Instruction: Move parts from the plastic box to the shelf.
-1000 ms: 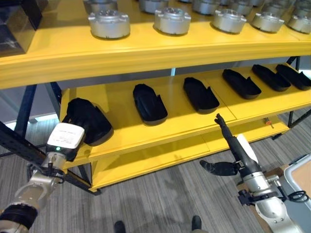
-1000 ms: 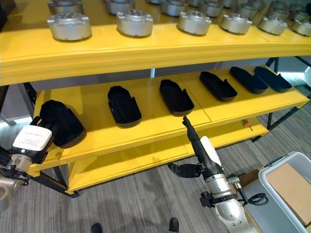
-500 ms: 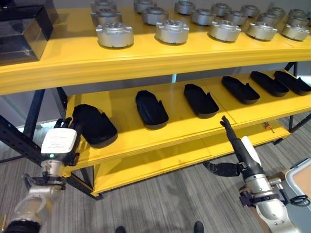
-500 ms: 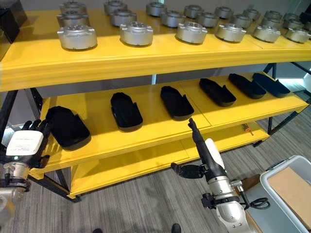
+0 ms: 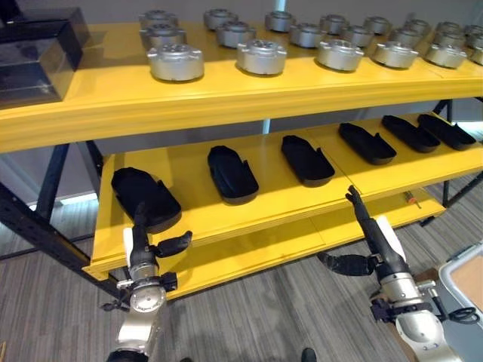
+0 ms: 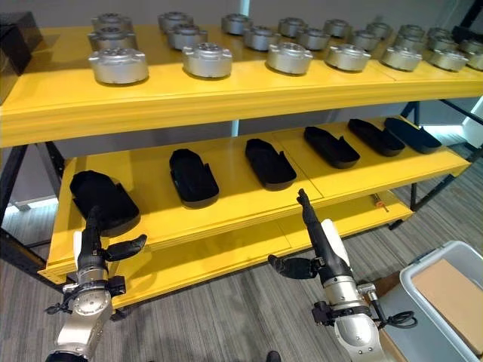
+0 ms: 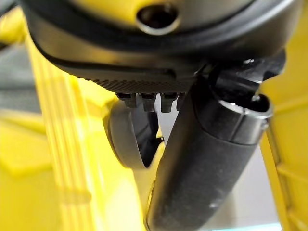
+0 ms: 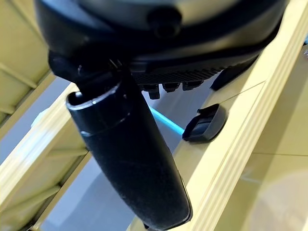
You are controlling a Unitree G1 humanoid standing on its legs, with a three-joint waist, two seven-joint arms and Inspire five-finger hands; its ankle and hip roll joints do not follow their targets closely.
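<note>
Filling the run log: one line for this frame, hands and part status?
left hand: open, empty, below leftmost black part | part: resting on middle shelf | right hand: open, empty, at shelf edge

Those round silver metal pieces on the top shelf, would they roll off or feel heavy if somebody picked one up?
The round metal parts look solid, so probably heavy for their size. Each sits flat on the yellow top shelf, so rolling seems unlikely. Their smooth sides may be slippery.
</note>
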